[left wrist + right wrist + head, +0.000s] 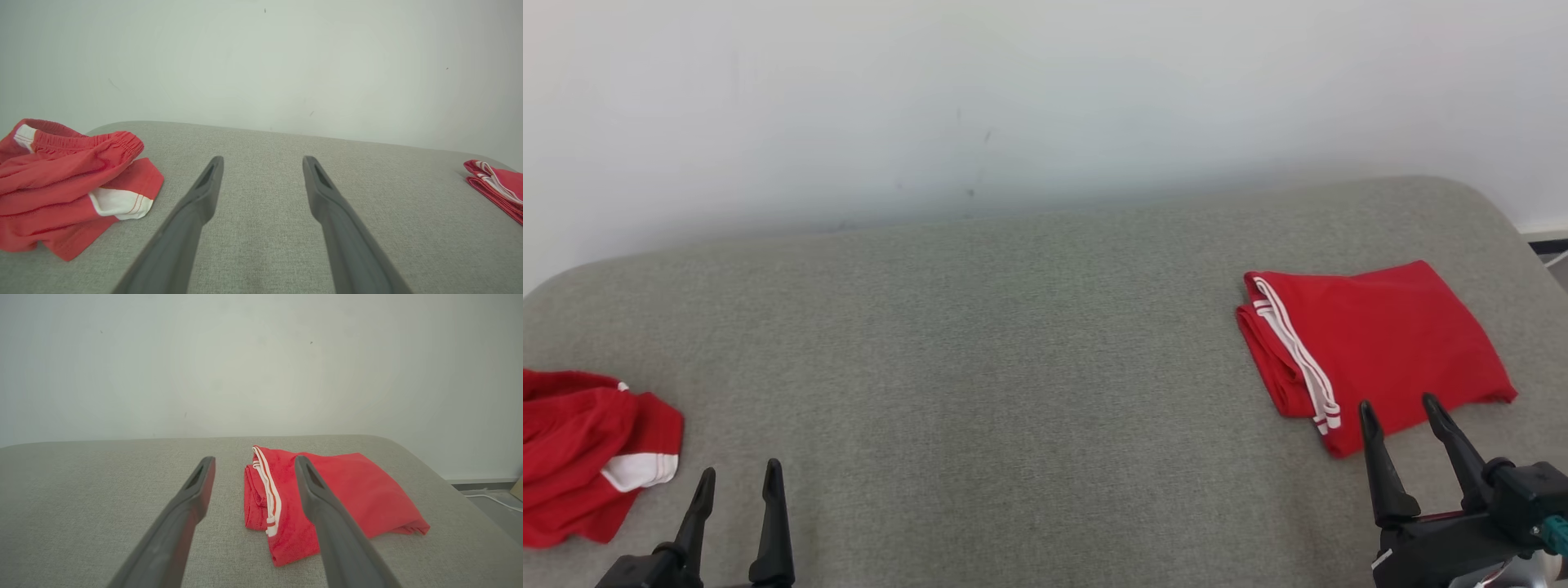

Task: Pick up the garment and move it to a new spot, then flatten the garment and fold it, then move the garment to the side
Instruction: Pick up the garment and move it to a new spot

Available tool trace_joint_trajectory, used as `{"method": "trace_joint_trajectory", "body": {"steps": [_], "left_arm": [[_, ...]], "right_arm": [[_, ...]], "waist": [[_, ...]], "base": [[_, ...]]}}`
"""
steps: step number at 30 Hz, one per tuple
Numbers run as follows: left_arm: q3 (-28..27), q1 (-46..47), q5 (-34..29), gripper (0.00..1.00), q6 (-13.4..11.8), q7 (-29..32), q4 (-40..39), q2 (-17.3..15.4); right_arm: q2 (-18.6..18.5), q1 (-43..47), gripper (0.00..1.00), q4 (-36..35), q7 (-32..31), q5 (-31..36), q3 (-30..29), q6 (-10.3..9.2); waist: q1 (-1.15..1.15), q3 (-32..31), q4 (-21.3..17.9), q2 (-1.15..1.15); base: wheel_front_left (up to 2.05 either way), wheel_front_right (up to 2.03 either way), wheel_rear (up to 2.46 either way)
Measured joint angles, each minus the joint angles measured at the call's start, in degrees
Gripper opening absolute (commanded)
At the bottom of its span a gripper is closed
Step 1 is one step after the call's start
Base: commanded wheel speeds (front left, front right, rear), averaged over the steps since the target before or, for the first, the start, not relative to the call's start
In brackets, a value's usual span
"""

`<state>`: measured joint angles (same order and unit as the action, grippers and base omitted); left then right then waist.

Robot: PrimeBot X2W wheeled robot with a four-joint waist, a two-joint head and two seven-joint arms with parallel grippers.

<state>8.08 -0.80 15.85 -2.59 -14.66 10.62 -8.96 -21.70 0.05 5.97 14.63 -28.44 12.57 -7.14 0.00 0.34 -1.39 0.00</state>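
Both arms sat low at the near edge of the grey fabric-covered counter (1013, 367), nothing in either. Left end effector (741, 469) was released, fingers spread & empty, tips pointing across bare cloth. The crumpled red garment (580, 441) lay just to its left, bunched up w/ waistband & a white panel showing, not touched. Right end effector (1396, 403) was likewise released & empty, tips at the near edge of the folded red garment (1388, 343). That one lay flat near the counter's right end, white-striped hem on its left side. Whether the tips touched it, couldn't tell.

Judgement: the folded piece looked parked at the side, i.e. done, which left the middle free as work area. The crumpled one at far left was prob. the one to pick up. Spread fingers fit a ready pose for that grasp.
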Motion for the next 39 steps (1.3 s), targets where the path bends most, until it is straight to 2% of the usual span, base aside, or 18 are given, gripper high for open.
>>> {"method": "trace_joint_trajectory", "body": {"steps": [11, 25, 39], "left_arm": [[0.5, 0.5, -1.2, 1.0, 0.0, 0.0, 0.1, -0.2], [-1.7, -1.4, -3.1, 1.0, -2.5, 0.0, -0.2, -0.7], [-4.4, -1.4, -2.9, 1.0, -3.0, 0.0, -0.2, -1.6]], "right_arm": [[1.5, 0.4, 1.0, -0.5, 0.0, 1.1, -0.1, 0.11], [3.1, -4.4, 1.0, 4.0, 0.0, 2.1, 2.6, 3.64], [4.7, -5.7, 1.0, 6.0, 0.0, 2.5, 2.6, 4.2]], "waist": [[0.0, -0.3, 6.1, 0.0], [0.0, -1.3, 17.2, 0.0], [0.0, -1.6, 28.2, 0.0]], "base": [[0.0, 0.0, 0.0], [0.0, 0.0, 0.0], [0.0, 0.0, 0.0]]}}
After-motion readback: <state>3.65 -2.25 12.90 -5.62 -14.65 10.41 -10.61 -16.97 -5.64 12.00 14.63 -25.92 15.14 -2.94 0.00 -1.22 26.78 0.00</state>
